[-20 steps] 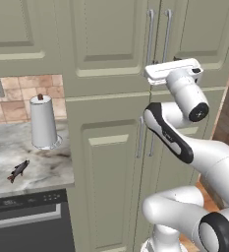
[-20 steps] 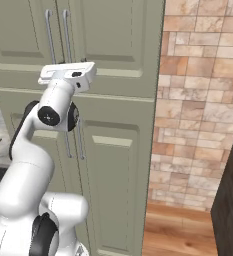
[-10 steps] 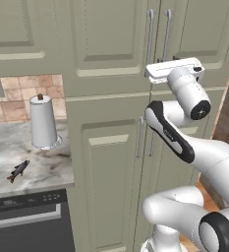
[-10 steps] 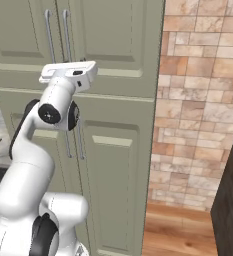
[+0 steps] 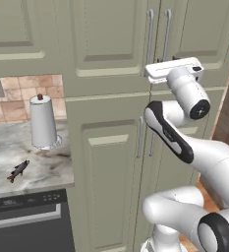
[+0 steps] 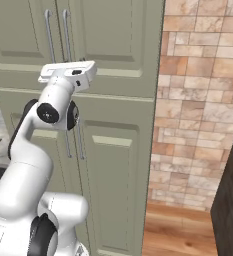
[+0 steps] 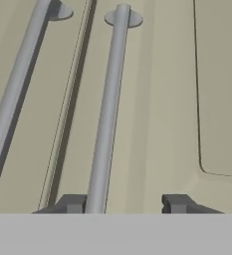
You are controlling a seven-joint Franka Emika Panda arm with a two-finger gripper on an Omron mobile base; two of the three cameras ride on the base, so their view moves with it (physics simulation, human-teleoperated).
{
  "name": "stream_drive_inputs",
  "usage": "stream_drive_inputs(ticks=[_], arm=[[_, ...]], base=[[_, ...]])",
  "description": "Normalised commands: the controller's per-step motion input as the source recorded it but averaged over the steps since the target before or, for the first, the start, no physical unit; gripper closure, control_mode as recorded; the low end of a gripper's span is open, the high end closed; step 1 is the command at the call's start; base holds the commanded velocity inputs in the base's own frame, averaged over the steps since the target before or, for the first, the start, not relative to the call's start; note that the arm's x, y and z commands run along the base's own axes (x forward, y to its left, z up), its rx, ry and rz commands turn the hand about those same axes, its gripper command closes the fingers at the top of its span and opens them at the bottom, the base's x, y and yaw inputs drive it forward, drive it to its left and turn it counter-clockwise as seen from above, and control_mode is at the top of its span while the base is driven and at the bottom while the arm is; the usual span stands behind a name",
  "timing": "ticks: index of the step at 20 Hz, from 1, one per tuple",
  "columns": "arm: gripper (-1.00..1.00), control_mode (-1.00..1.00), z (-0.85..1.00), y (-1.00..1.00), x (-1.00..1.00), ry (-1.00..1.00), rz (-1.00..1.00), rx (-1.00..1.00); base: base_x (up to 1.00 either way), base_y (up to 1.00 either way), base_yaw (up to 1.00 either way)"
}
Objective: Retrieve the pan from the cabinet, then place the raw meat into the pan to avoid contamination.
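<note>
Pincer (image 7: 124,204) fingers stand apart against the cabinet (image 5: 111,118), one touching the right door's bar handle (image 7: 107,109), apparently to pull it open. Raw meat (image 5: 17,170) lies on the bench (image 5: 42,167), far left and below the pincer. The pan is presumably behind the doors.

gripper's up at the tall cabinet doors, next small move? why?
Probably shift the gripper slightly sideways to centre it on the right door's bar handle, then close. In the hand view the bar runs past one fingertip rather than midway between the two, and the jaws look partly open with nothing clamped. The cabinet doors look shut, so the pan cannot be reached yet.
</note>
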Motion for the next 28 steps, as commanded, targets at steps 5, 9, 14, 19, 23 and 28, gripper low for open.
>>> stream_drive_inputs(ticks=[5,9,14,19,23,28], arm=[[1.00,-1.00,-0.20,0.32,0.13,-0.01,-0.03,-0.01],[1.00,-1.00,-0.17,0.31,0.14,0.00,-0.04,0.00],[1.00,-1.00,-0.10,0.22,0.15,0.03,-0.02,0.00],[1.00,-1.00,-0.01,0.03,0.10,0.09,0.00,0.00],[1.00,-1.00,0.00,0.00,0.00,0.00,0.00,0.00],[1.00,-1.00,0.00,0.00,0.00,0.00,0.00,0.00]], base=[[0.00,0.00,0.00],[0.00,0.00,0.00],[0.00,0.00,0.00],[0.00,0.00,0.00],[0.00,0.00,0.00],[0.00,0.00,0.00]])
